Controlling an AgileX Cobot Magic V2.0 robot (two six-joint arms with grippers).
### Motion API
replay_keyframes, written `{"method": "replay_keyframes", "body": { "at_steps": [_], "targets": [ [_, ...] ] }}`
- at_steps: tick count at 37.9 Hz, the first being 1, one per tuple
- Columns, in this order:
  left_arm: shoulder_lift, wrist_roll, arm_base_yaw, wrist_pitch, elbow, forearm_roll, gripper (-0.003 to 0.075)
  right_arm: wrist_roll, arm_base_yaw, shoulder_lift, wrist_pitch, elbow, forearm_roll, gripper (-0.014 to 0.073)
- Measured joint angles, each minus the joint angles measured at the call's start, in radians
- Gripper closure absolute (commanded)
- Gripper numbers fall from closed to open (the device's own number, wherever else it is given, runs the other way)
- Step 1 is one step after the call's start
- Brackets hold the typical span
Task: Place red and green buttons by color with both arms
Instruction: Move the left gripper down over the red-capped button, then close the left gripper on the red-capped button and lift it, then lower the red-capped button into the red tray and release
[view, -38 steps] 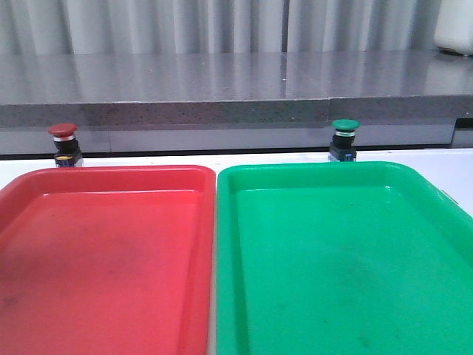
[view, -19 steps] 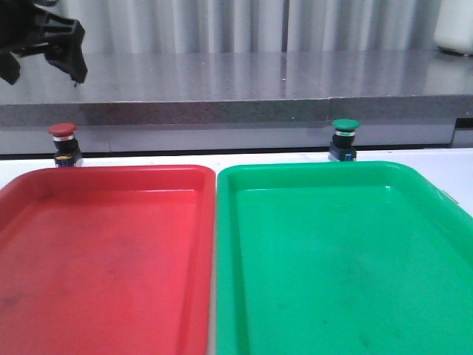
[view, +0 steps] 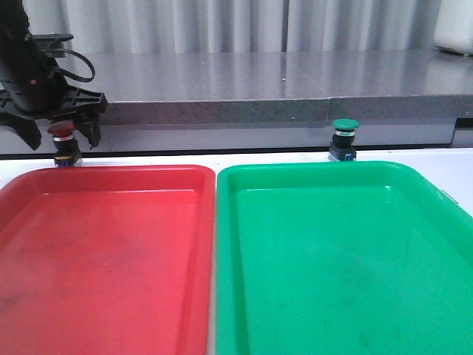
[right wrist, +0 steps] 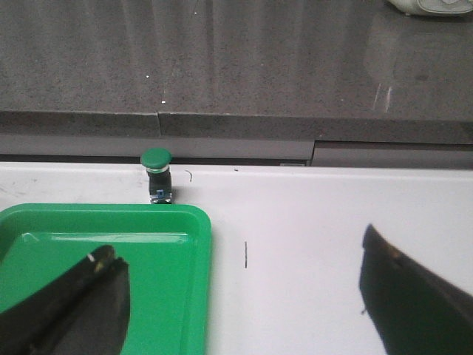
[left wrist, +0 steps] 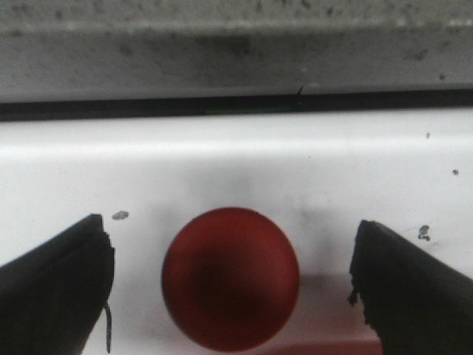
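The red button [view: 63, 142] stands on the white table behind the red tray [view: 103, 259]. My left gripper [view: 62, 135] hangs over it, open, one finger on each side of the dark red cap [left wrist: 230, 277], with a gap on both sides. The green button [view: 344, 138] stands behind the green tray [view: 340, 259]; it also shows in the right wrist view [right wrist: 157, 174]. My right gripper [right wrist: 240, 296] is open and empty, well short of that button, above the green tray's corner [right wrist: 111, 222] and the white table. It is out of the front view.
A grey stone ledge [view: 259, 96] runs along the back, close behind both buttons. A white object [view: 454, 29] sits on it at the far right. The two trays lie side by side and fill the near table.
My left arm has come down from the upper left and now straddles the red button with open fingers. Two seconds ago it was out of view. The buttons have not moved.
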Motion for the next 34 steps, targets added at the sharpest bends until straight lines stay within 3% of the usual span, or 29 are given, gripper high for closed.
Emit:
{"method": "replay_keyframes", "body": {
  "at_steps": [6,10,20,29,34],
  "targets": [
    [0.004,-0.002,0.0,0.001,-0.002,-0.002,0.0555,0.0,0.0,0.0,0.0,0.0,0.0,-0.005],
    [0.004,-0.002,0.0,0.002,-0.006,-0.002,0.0675,0.0,0.0,0.0,0.0,0.0,0.0,-0.005],
    [-0.146,-0.002,-0.011,0.027,0.013,-0.004,0.0677,0.0,0.0,0.0,0.0,0.0,0.0,-0.005],
    [-0.462,-0.002,-0.16,-0.012,0.363,-0.001,0.0677,0.0,0.0,0.0,0.0,0.0,0.0,-0.005],
    [-0.539,-0.009,-0.266,0.008,0.529,-0.001,0.0676,0.0,0.0,0.0,0.0,0.0,0.0,-0.005]
  ]
}}
